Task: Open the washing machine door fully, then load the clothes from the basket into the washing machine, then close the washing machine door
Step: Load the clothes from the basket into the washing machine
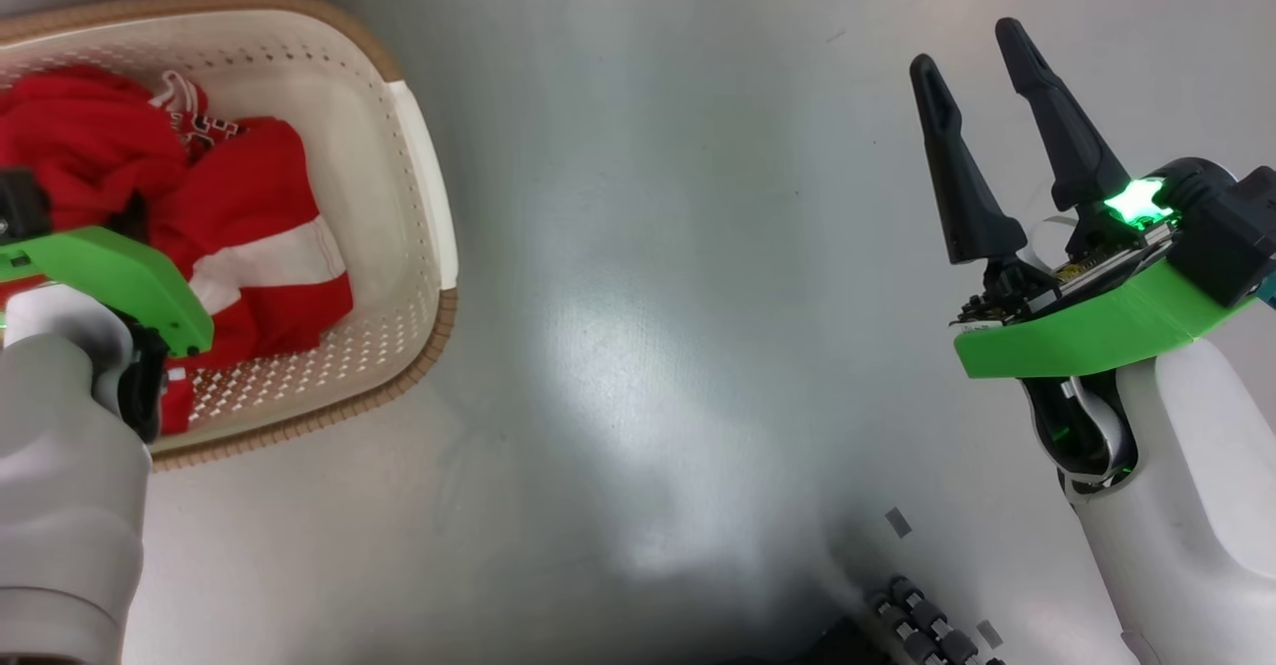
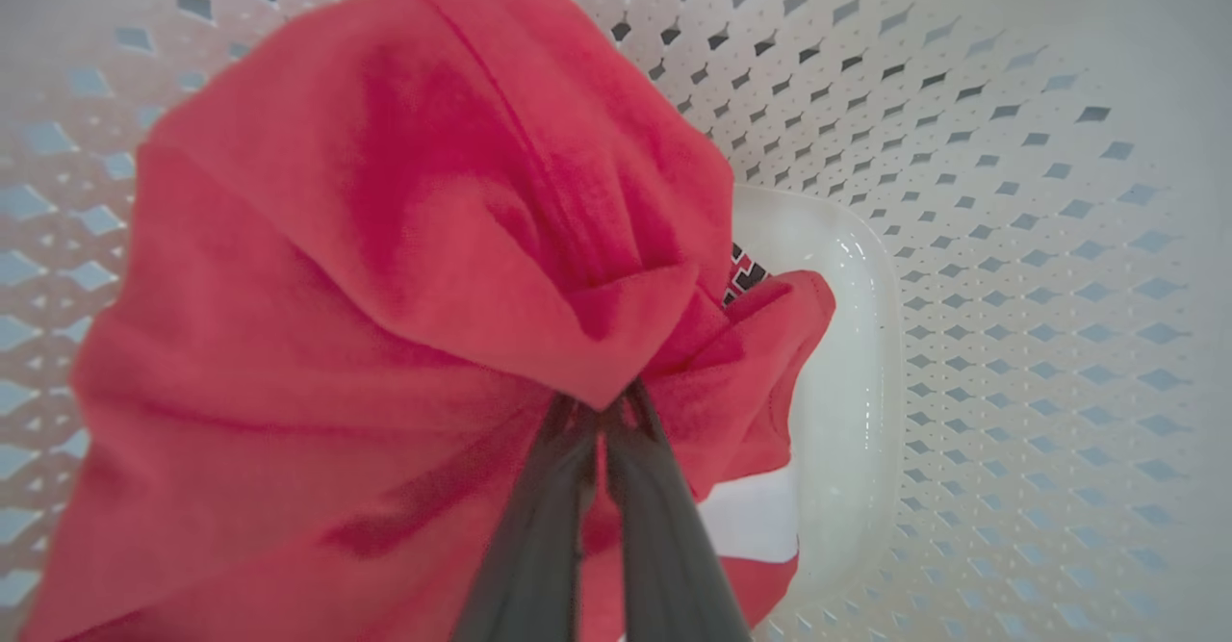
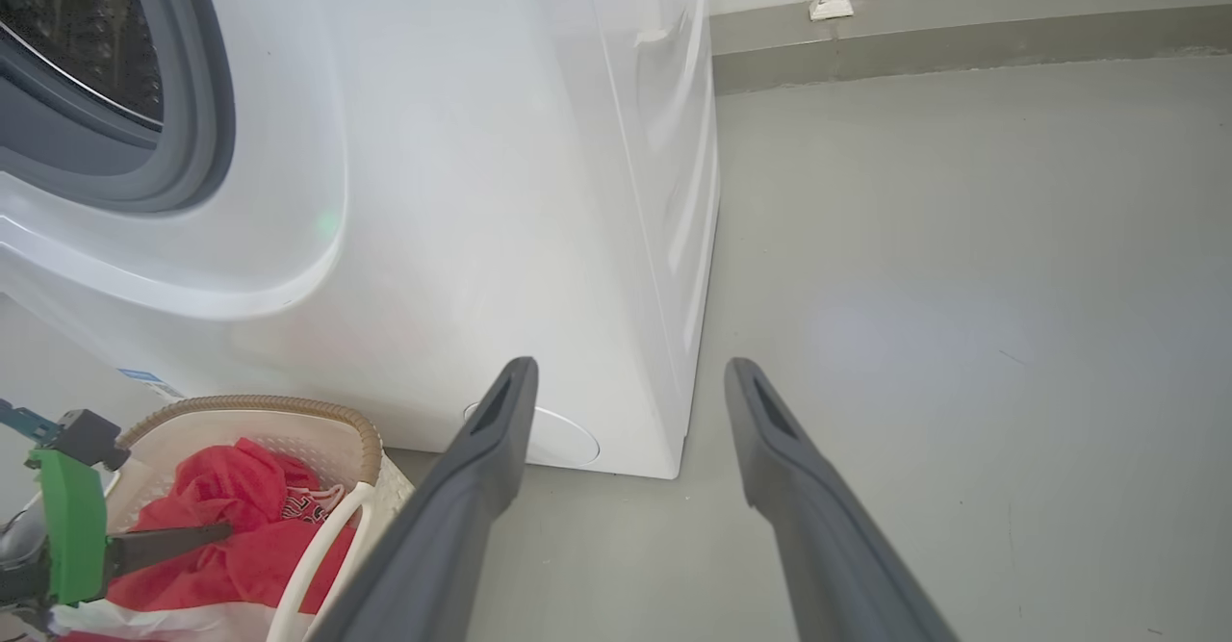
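The red clothes [image 1: 249, 196] with white stripes lie bunched in the cream perforated basket [image 1: 429, 226] on the floor at the left. In the left wrist view my left gripper [image 2: 602, 411] is shut on a fold of the clothes [image 2: 385, 286] inside the basket [image 2: 1011, 238]. My right gripper [image 1: 965, 45] hangs open and empty over bare floor at the right. In the right wrist view the right gripper [image 3: 632, 368] points at the lower corner of the white washing machine [image 3: 481, 190]. Its grey gasket [image 3: 192, 93] and drum mouth stand uncovered. The washing machine door is out of view.
The basket [image 3: 318, 411] stands right against the machine's front, near a round flap [image 3: 558, 440]. Grey floor [image 3: 962, 334] stretches to the right of the machine up to a wall skirting [image 3: 962, 26]. Part of my base [image 1: 917, 625] shows at the bottom.
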